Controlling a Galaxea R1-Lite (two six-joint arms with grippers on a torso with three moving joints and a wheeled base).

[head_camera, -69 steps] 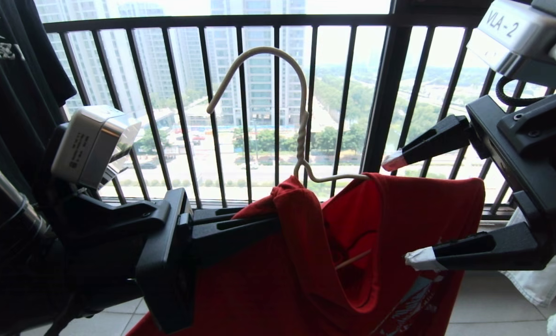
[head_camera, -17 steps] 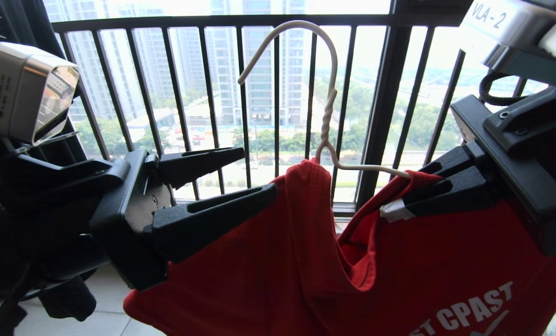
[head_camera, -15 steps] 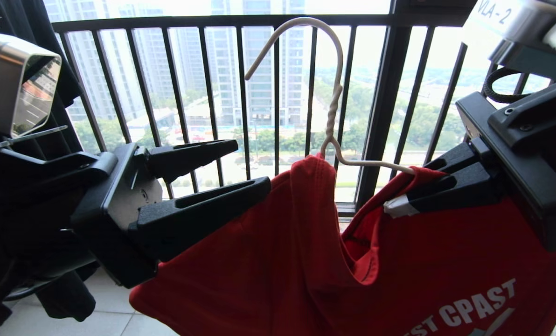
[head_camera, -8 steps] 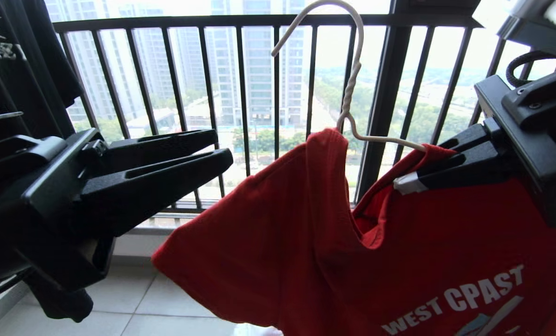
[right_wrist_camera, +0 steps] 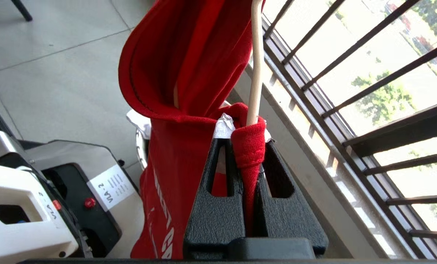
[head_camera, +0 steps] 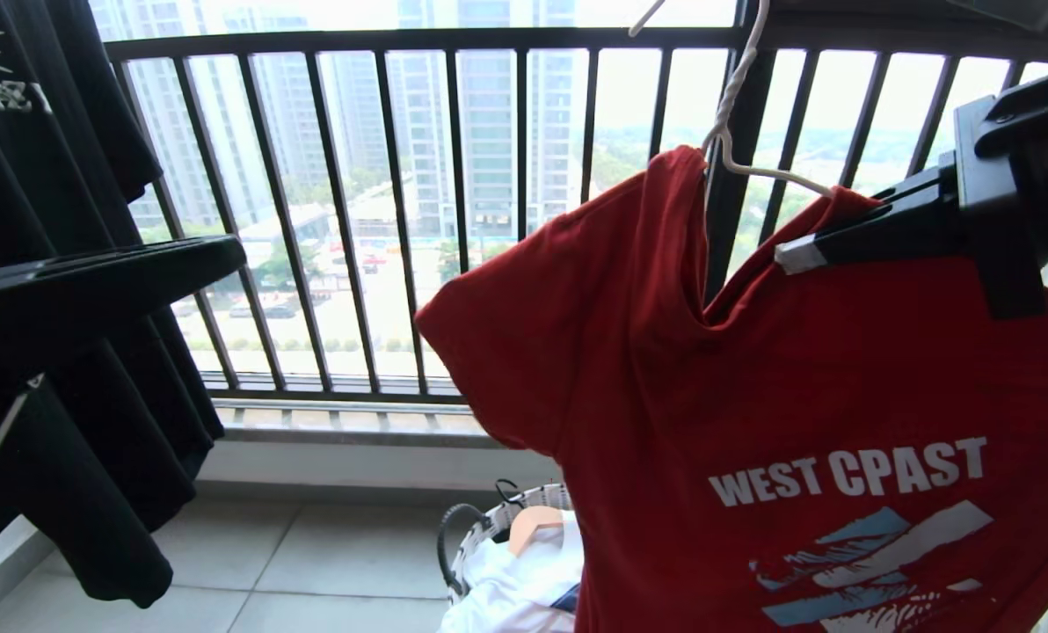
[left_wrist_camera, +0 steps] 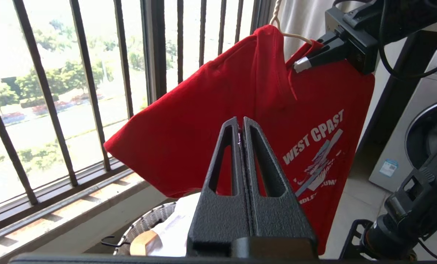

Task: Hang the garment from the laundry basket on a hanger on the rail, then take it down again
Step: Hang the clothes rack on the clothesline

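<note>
At the far left of the head view the left claw hangs with its jaws pressed together on nothing; keep it clear. Low at centre sits the basket. To the right, the right claw pinches the red T-shirt and the hanger wire at the shoulder; the lift should stay level so the hook, now cut off by the frame top, can catch the rail, which is out of sight. Since a second ago, the left claw has let go, closed and drawn away, and the shirt has risen.
</note>
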